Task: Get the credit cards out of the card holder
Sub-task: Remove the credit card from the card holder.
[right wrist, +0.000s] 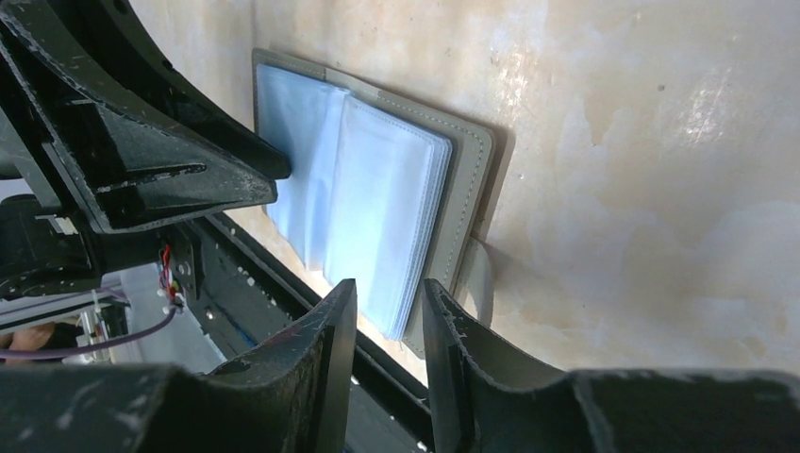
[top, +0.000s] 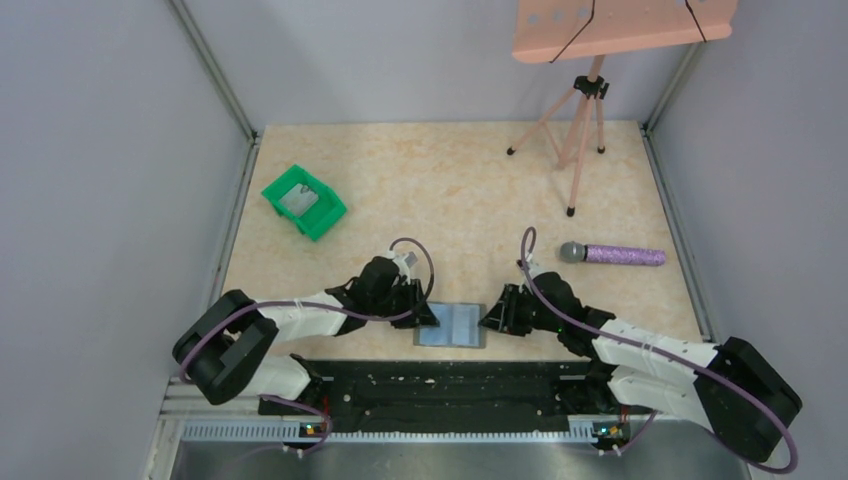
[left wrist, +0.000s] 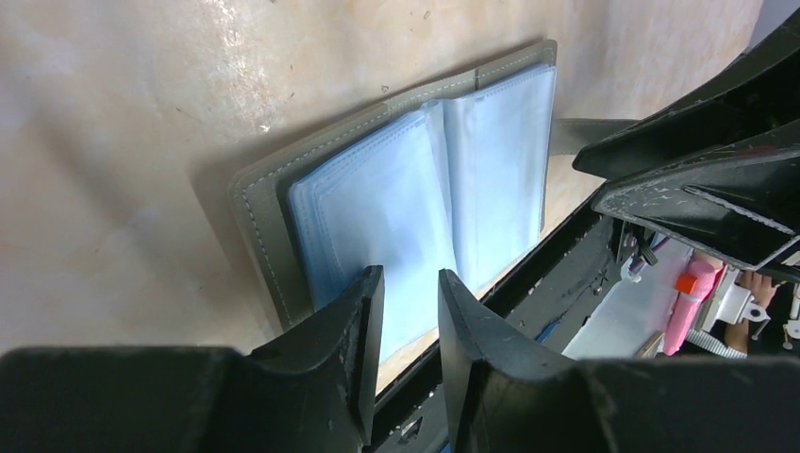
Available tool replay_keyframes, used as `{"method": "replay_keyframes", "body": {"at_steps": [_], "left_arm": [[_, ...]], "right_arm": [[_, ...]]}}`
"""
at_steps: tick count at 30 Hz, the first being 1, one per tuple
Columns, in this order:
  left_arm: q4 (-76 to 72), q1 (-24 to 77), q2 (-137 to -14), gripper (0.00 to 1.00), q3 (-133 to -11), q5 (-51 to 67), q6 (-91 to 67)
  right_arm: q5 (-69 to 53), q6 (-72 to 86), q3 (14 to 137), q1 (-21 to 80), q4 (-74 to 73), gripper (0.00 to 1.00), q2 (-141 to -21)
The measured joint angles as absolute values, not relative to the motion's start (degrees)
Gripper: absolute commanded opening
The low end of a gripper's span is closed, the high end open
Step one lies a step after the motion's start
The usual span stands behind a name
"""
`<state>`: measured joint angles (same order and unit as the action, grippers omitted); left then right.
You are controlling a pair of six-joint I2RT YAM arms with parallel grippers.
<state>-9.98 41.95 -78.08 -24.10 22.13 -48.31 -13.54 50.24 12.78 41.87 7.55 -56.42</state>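
Grey card holder (top: 450, 326) is lying open flat on the tan table (top: 450, 180), right at the near edge, between the two arms. The inside is a stack of pale blue see-through sleeves (left wrist: 396, 208). They're too cloudy for me to tell whether any cards are in them.

Left gripper (left wrist: 411, 276) sits over the holder's left side with its jaws a little apart. You can see the sleeve through the gap, and it isn't pinching anything that I can see. Right gripper (right wrist: 389, 285) is at the opposite edge, jaws also slightly apart. A corner of the sleeve stack runs into that gap, and I honestly can't tell if it's clamped or just underneath. From the top camera both sets of fingertips are dark blobs touching the holder's sides, so that's no help.

Far left there's a green bin (top: 303, 200) with something greyish inside that's too small to make out. A purple-handled microphone (top: 612, 254) lies off to the right. At the back stands a tripod (top: 580, 130) under a peach board (top: 620, 25), which is cut off by the top of the frame.
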Motion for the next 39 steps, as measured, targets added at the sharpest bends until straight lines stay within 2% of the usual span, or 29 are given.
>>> {"method": "replay_keyframes", "body": {"at_steps": [14,22,31,39], "left_arm": [[0.3,42.0,-72.9,0.50,-26.6,15.4,-44.7],[0.0,42.1,-72.6,0.59,-26.6,16.0,-44.4],[0.7,42.4,-71.7,0.59,-26.5,15.1,-44.4],[1.6,42.4,-70.8,0.58,-26.3,14.3,-44.2]], "right_arm": [[-10.7,51.2,12.8,41.9,7.4,0.28,-61.3],[-11.0,50.5,12.9,41.9,7.8,0.29,-61.5],[-14.0,49.6,15.6,41.9,6.0,0.30,-58.8],[-15.2,52.0,15.9,42.3,9.7,0.34,-60.0]]}}
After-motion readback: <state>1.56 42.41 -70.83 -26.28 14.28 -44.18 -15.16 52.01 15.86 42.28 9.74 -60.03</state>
